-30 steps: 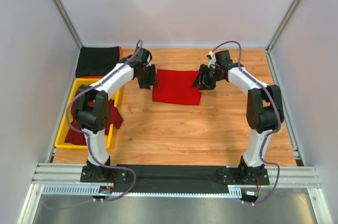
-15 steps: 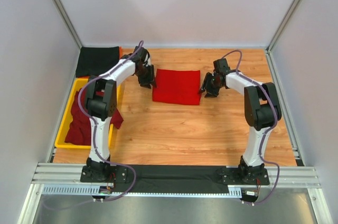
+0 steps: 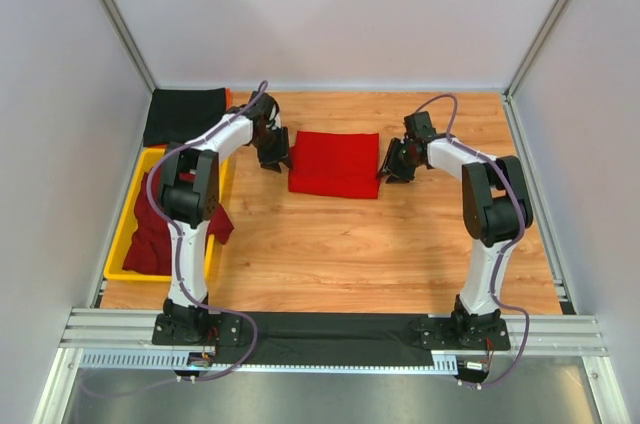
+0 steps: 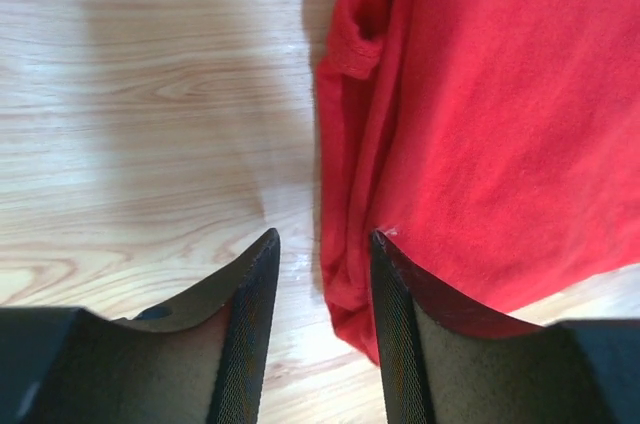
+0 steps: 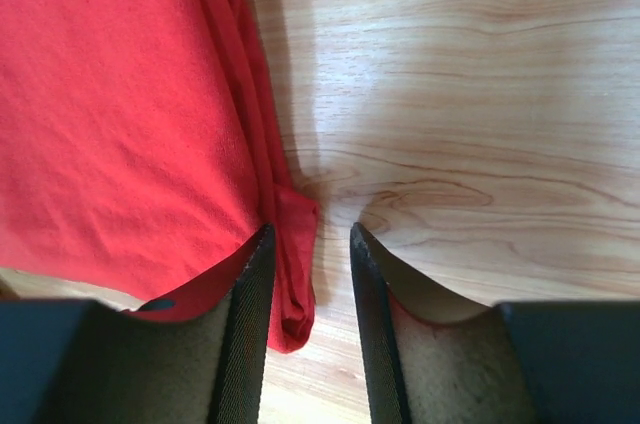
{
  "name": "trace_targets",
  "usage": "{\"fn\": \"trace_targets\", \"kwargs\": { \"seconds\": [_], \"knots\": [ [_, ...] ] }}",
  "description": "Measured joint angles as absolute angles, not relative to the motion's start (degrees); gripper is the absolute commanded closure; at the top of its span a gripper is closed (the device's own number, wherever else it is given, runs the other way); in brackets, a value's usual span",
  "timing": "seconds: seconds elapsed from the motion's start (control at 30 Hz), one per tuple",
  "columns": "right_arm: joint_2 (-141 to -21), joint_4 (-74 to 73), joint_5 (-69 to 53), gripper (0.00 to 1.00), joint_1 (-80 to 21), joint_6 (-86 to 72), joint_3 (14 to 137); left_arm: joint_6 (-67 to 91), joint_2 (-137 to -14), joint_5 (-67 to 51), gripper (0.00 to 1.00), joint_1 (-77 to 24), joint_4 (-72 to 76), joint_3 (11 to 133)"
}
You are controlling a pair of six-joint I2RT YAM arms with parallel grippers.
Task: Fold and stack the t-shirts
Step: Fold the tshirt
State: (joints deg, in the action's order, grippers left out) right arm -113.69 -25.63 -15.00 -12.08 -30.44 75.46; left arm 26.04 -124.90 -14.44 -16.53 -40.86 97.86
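The red shirt (image 3: 335, 164) is being shown folded into a flat rectangle on the table (image 3: 400, 244), and every place here is being given from it. Its left edge is being met by the left claw (image 4: 322, 236), whose jaws are being held apart. One fingertip is being rested over the cloth's border and the other over bare wood just beside it, and nothing is being clamped. Its right edge is being straddled by the right claw (image 5: 312, 229), jaws likewise apart, with the rolled border of the cloth lying between them; no pinch is being made out. Well to the left of the red shirt, maroon shirts (image 3: 150, 239) are being held in a loose heap by the tray (image 3: 124, 234), with one spilling over the rim nearest the red shirt. Beyond and to the left, a black shirt (image 3: 185, 114) is being kept folded flat.

The red shirt is being judged light, soft and limp. Several layers are being stacked at each edge, and they are likely to slide apart or sag if only the top one is being taken. Hold is best being taken at the two side edges, low against the wood, so that all layers are being gathered at once. A shallow pinch is being judged likely to drag the cloth rather than lift it.
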Motion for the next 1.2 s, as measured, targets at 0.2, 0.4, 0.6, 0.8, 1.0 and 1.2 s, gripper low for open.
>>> {"fn": "trace_targets", "kwargs": {
  "seconds": [0.2,0.4,0.6,0.8,1.0,1.2],
  "knots": [
    [-110.7,-27.1,-15.0,0.70,-12.1,-29.1,75.1,26.6,-121.2,-18.4,0.60,-14.7,-39.6,94.8],
    [-107.6,-27.9,-15.6,0.82,-12.5,-28.5,75.1,27.8,-114.7,-25.6,0.77,-15.3,-35.7,89.6],
    [-108.1,-28.2,-19.6,0.82,-13.8,-27.8,77.2,28.6,-114.8,-26.7,0.86,-18.3,-33.2,86.6],
    [-113.2,-27.2,-20.5,0.82,-15.0,-26.8,78.6,30.8,-114.7,-19.8,0.90,-21.8,-32.6,77.4],
    [-116.2,-27.0,-20.5,0.81,-14.9,-26.2,78.2,33.1,-112.7,-16.6,0.87,-21.5,-32.7,74.5],
    [-115.5,-27.2,-19.9,0.75,-14.9,-25.6,78.1,32.8,-111.4,-14.2,0.57,-21.2,-35.4,76.5]
  ]
}}
